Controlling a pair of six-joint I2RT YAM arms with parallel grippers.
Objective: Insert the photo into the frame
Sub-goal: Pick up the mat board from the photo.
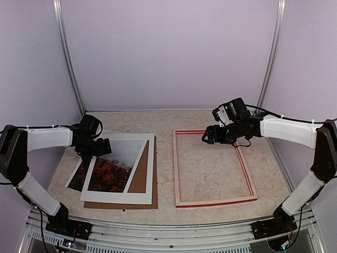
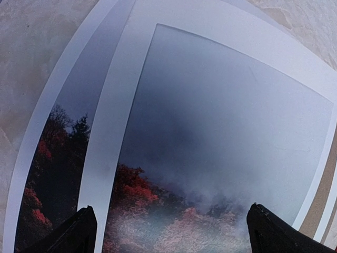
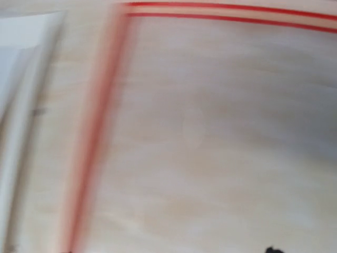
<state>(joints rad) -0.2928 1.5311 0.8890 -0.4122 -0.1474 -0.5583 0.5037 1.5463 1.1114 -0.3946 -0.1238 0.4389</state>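
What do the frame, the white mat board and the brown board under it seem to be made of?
The frame: probably wood, pale and unpainted on the face turned up, with red paint along the outer edge. The white mat board: likely stiff card, matte, with a cut window. The brown board: looks like plain cardboard or fibreboard, dull finish; which of the two cannot be told.

White mat board (image 1: pixel 118 198) partly hides the photo (image 1: pixel 108 176)
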